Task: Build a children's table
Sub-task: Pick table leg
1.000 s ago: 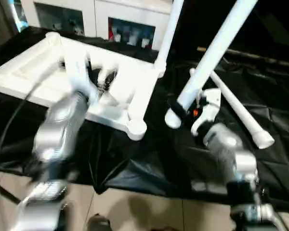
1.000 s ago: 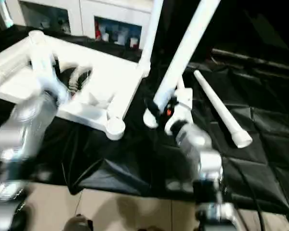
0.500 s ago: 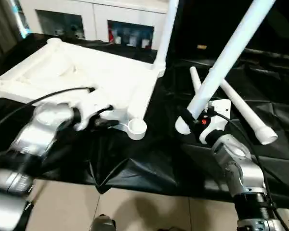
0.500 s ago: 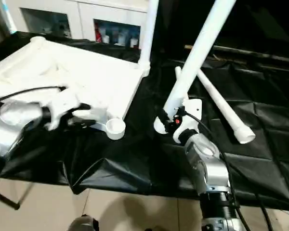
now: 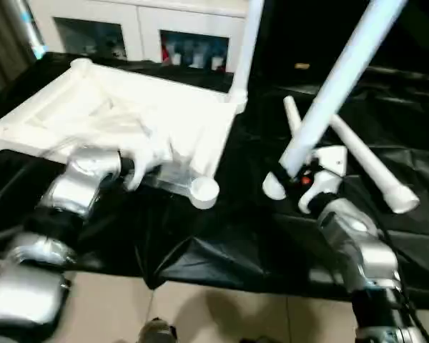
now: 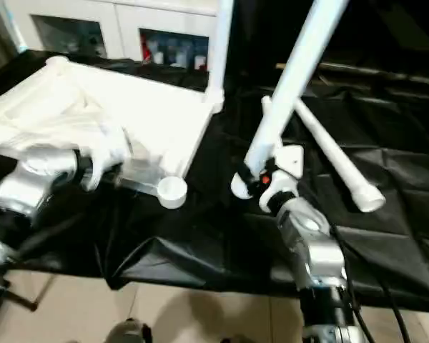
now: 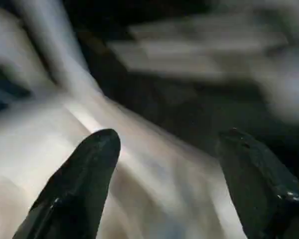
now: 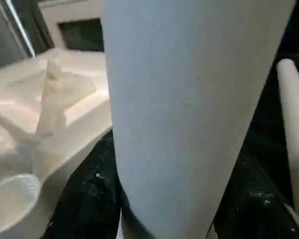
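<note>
Right gripper (image 5: 292, 179) clamps a leg (image 5: 336, 82) near its thick end, leg slanting up and away, butt end hanging over the black cloth (image 5: 222, 236). Left gripper (image 7: 164, 159) jaws spread wide, holding nothing, at the near edge of the top (image 5: 121, 114). Top lies ribs-up on the cloth, one leg already standing in its far right socket (image 5: 237, 96). Near right socket (image 5: 202, 190) empty, well apart from the held leg's end. Two spare legs (image 5: 361, 161) lie right of the top. Step looks like fitting a second leg; next, swing the butt over the near socket, tip upright, push down while left steadies the top.
</note>
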Tool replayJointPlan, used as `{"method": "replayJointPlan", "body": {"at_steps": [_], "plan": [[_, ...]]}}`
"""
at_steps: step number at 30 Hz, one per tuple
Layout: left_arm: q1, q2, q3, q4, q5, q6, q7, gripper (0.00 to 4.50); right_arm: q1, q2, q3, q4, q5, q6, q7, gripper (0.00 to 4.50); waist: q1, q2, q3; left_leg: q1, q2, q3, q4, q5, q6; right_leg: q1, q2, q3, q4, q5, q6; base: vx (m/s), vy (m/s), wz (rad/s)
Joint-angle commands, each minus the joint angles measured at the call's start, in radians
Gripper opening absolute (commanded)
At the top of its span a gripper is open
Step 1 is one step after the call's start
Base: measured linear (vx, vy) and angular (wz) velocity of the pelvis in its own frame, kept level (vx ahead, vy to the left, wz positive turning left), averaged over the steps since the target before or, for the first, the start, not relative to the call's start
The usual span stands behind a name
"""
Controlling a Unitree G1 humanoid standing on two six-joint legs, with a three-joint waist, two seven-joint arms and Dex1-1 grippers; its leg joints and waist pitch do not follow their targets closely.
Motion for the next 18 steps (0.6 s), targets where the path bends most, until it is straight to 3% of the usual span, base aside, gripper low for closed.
{"method": "replayJointPlan", "body": {"at_steps": [1,2,4,5,6,7,8,9,10,11,12,13,15,16,18], "plan": [[0.088,-0.053,0.076,-0.106,-0.072,0.016,0.128,3.53,0.021,0.001,-0.016,-0.051,-0.033,-0.007,-0.071,1.91,-0.008,0.011,-0.080,0.019,0.027,-0.008,-0.070,-0.263,-0.040,0.052,-0.085,0.048,-0.068,-0.146,-0.202,0.000,0.000,0.00],[0.144,-0.090,0.101,-0.146,-0.061,0.013,0.212,3.53,0.030,0.006,-0.006,-0.065,-0.063,-0.014,-0.100,1.91,-0.012,0.004,-0.076,0.017,0.021,-0.004,-0.071,-0.258,-0.035,0.052,-0.081,0.048,-0.076,-0.175,-0.189,0.000,0.000,0.00],[0.187,-0.120,0.123,-0.178,-0.046,0.018,0.271,3.53,0.038,0.009,0.003,-0.076,-0.084,-0.018,-0.121,1.91,-0.016,0.010,-0.080,0.017,0.021,-0.003,-0.067,-0.249,-0.029,0.049,-0.080,0.050,-0.079,-0.216,-0.157,0.000,0.000,0.00],[0.287,-0.182,0.156,-0.255,-0.006,0.025,0.389,3.53,0.060,0.013,0.014,-0.094,-0.120,-0.042,-0.148,1.91,-0.021,0.006,-0.080,0.018,0.020,-0.004,-0.069,-0.256,-0.030,0.047,-0.076,0.049,-0.085,-0.258,-0.130,0.000,0.000,0.00],[0.338,-0.213,0.170,-0.302,0.010,0.048,0.443,3.53,0.075,0.014,0.015,-0.103,-0.125,-0.048,-0.151,1.91,-0.030,0.008,-0.078,0.012,0.025,-0.006,-0.071,-0.256,-0.030,0.051,-0.077,0.048,-0.086,-0.256,-0.119,0.000,0.000,0.00],[0.343,-0.216,0.171,-0.309,0.012,0.049,0.448,3.53,0.077,0.014,0.014,-0.104,-0.123,-0.045,-0.151,1.91,-0.031,0.009,-0.077,0.018,0.020,-0.004,-0.068,-0.274,-0.021,0.041,-0.072,0.049,-0.095,-0.290,-0.100,0.000,0.000,0.00],[0.396,-0.245,0.182,-0.386,0.049,0.077,0.513,3.53,0.096,0.020,0.001,-0.118,-0.099,-0.025,-0.151,1.91,-0.030,0.021,-0.082,0.019,0.021,-0.007,-0.069,-0.279,-0.022,0.042,-0.071,0.049,-0.090,-0.282,-0.101,0.000,0.000,0.00],[0.424,-0.247,0.174,-0.432,0.082,0.090,0.554,3.53,0.108,0.023,-0.007,-0.132,-0.082,-0.013,-0.148,1.91,-0.035,0.016,-0.076,0.014,0.023,-0.009,-0.074,-0.292,-0.020,0.041,-0.067,0.048,-0.097,-0.279,-0.091,0.000,0.000,0.00],[0.433,-0.247,0.169,-0.449,0.094,0.094,0.569,3.53,0.112,0.024,-0.010,-0.138,-0.076,-0.009,-0.147,1.91,-0.034,0.016,-0.075,0.019,0.025,-0.009,-0.074,-0.314,-0.020,0.038,-0.066,0.047,-0.098,-0.293,-0.087,0.000,0.000,0.00],[0.445,-0.238,0.153,-0.469,0.116,0.092,0.574,3.53,0.117,0.023,-0.013,-0.145,-0.067,-0.007,-0.141,1.91,-0.031,0.031,-0.072,0.022,0.020,-0.012,-0.074,-0.344,-0.021,0.034,-0.067,0.047,-0.101,-0.331,-0.079,0.000,0.000,0.00],[0.456,-0.233,0.141,-0.491,0.128,0.104,0.582,3.53,0.121,0.022,-0.013,-0.154,-0.064,-0.007,-0.140,1.91,-0.033,0.025,-0.071,0.025,0.020,-0.011,-0.075,-0.363,-0.021,0.031,-0.064,0.046,-0.109,-0.352,-0.072,0.000,0.000,0.00],[0.471,-0.231,0.114,-0.525,0.156,0.113,0.592,3.53,0.126,0.014,-0.010,-0.155,-0.061,-0.019,-0.125,1.91,-0.033,0.035,-0.066,0.026,0.020,-0.015,-0.079,-0.400,-0.027,0.027,-0.064,0.045,-0.116,-0.390,-0.059,0.000,0.000,0.00],[0.489,-0.227,0.073,-0.570,0.193,0.134,0.605,3.53,0.129,0.004,-0.007,-0.149,-0.063,-0.046,-0.107,1.91,-0.032,0.034,-0.068,0.025,0.020,-0.018,-0.079,-0.399,-0.027,0.030,-0.067,0.045,-0.113,-0.397,-0.052,0.000,0.000,0.00],[0.497,-0.232,0.057,-0.594,0.209,0.140,0.607,3.53,0.128,0.003,-0.008,-0.147,-0.058,-0.050,-0.099,1.91,-0.032,0.040,-0.068,0.024,0.019,-0.018,-0.078,-0.395,-0.026,0.030,-0.066,0.045,-0.112,-0.396,-0.052,0.000,0.000,0.00],[0.501,-0.259,0.062,-0.609,0.195,0.151,0.618,3.53,0.125,0.000,-0.012,-0.148,-0.055,-0.051,-0.096,1.91,-0.036,0.035,-0.071,0.022,0.016,-0.013,-0.074,-0.382,-0.020,0.028,-0.064,0.047,-0.116,-0.411,-0.045,0.000,0.000,0.00]]}}
